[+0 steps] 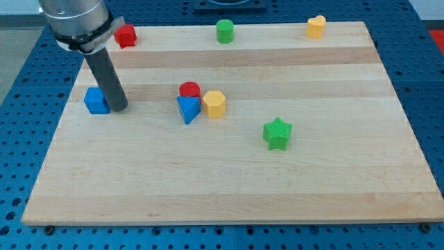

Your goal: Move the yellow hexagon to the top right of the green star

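While the tip (118, 108) sits at the view's left, touching or just beside the blue cube (96, 101), the yellow hexagon (214, 104) lies well to its right, approx mid-board, touching the blue triangle (187, 109). Green star (277, 133) is further right & lower, so the push likely runs rightward. No gripper, just a bare rod, so no open/closed state.
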`<state>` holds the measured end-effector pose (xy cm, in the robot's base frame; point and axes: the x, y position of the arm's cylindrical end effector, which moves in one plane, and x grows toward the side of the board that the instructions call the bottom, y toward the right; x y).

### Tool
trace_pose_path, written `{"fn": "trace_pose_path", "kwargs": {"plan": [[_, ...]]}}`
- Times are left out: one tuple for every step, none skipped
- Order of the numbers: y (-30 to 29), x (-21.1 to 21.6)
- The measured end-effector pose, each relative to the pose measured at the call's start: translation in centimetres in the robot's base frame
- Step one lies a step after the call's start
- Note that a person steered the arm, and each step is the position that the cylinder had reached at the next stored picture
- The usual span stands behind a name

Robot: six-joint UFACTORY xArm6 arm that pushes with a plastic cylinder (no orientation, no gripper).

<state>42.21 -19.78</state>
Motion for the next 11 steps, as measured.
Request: {"fn": "trace_pose_path", "kwargs": {"plan": [[1.3,0.8],[4.1,2.0],[8.1,3.7],[11.5,5.3],[14.6,4.8],[15.7,1.5],[15.8,-1.2],[15.9,-3.3],[15.9,-5.7],[16.3,-7.5],[19.7,-7.2]]}}
